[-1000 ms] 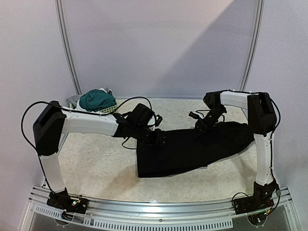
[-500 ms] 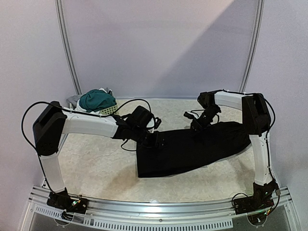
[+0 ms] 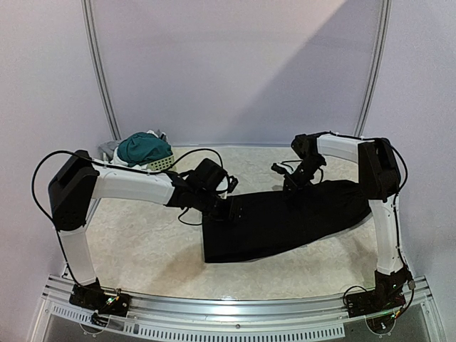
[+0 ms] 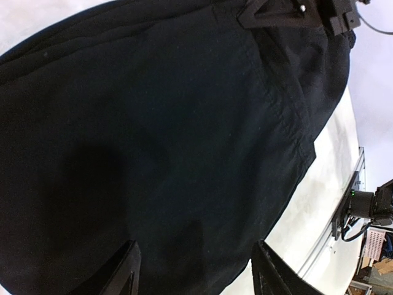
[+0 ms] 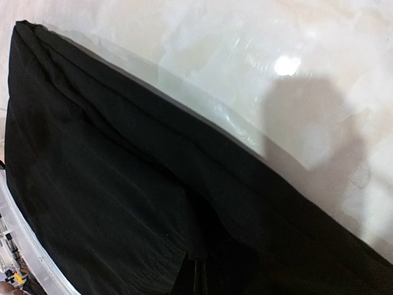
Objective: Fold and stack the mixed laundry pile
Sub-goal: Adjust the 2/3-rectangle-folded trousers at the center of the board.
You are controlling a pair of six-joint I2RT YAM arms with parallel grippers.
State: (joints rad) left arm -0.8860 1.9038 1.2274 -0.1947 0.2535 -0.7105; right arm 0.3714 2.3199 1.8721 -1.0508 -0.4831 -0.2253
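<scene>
**Black trousers laid out across the table, a gripper near the left end of their far edge and another about midway along it**

Top external view: the long black trousers (image 3: 285,221) lie flat on the pale mottled tabletop (image 3: 142,242), running from the centre out to the right. The left gripper (image 3: 231,208) sits low at their far left corner. The right gripper (image 3: 288,182) is down on the far edge, further right. At the back left, well apart from the trousers, a small pale perforated plastic basket (image 3: 164,163) holds the bunched dark teal-green shorts (image 3: 144,148), with a bit of white cloth (image 3: 152,133) showing behind them.

Left wrist view: the left fingers (image 4: 126,273) are spread wide, with black trouser fabric filling the space beneath and between them. The right gripper's black body shows at the top edge, against the same garment.

Right wrist view: the trousers' folded edge runs diagonally across the glossy tabletop. At the bottom of this view the right fingers are pressed together along a thin line, dark against dark cloth. Creases converge there, but I cannot tell whether fabric is caught between them.
</scene>
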